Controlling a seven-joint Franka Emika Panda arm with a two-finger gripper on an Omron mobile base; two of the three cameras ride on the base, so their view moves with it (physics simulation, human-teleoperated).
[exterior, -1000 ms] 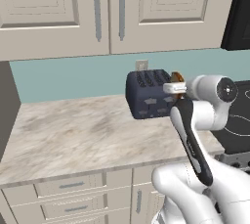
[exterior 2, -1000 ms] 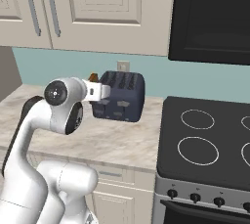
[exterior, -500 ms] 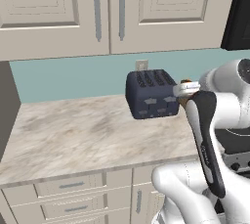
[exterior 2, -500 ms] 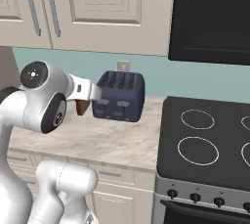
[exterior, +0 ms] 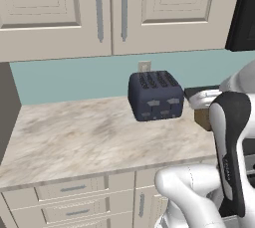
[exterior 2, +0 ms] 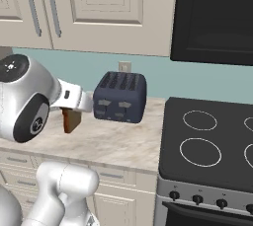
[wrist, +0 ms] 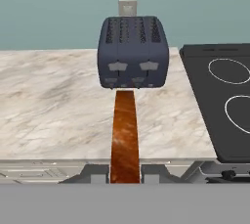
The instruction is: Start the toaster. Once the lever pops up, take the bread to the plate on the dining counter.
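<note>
Hand view: bread [wrist: 125, 135] is clamped edge-on in the closed pincer [wrist: 125, 171], lower centre, toaster [wrist: 133, 52] directly beyond.

base views flank the toaster [exterior: 156, 95]; hand view faces it.

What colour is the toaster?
The toaster is dark navy blue with greyish patches on its front. The hand view shows it best.

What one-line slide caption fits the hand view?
Gripper shut on the bread, held edge-on before the navy toaster on the marbled worktop.
</note>
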